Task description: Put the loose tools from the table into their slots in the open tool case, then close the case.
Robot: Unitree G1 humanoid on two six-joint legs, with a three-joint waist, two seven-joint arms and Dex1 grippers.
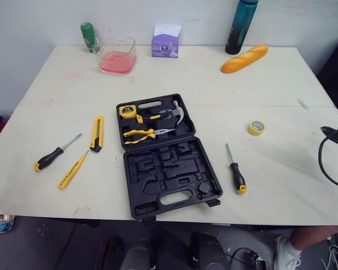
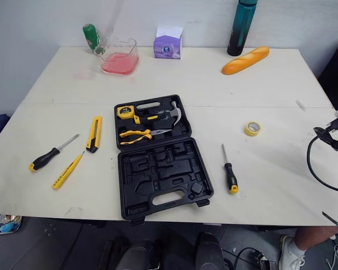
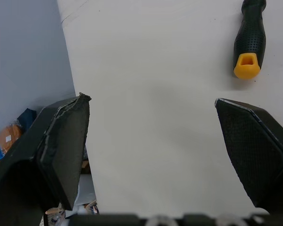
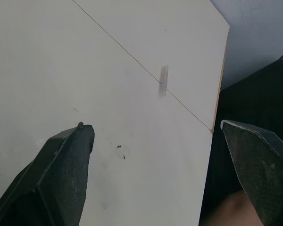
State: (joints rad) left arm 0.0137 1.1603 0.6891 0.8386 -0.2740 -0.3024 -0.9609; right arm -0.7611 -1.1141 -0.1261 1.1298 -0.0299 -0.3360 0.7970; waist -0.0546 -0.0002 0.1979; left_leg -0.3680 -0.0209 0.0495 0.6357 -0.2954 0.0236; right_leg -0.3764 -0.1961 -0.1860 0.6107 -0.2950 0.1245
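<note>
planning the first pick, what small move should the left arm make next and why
Probably ease the left gripper toward the black-handled screwdriver: the gripper is open and empty, that handle's yellow end lies just ahead of it, and the tool case lies open with empty slots.

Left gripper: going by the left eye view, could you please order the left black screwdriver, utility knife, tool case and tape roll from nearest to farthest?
From the left gripper at the left edge of the table:
1. Black screwdriver, far left.
2. Utility knife, left of the case.
3. Tool case, centre.
4. Tape roll, right side.
</note>
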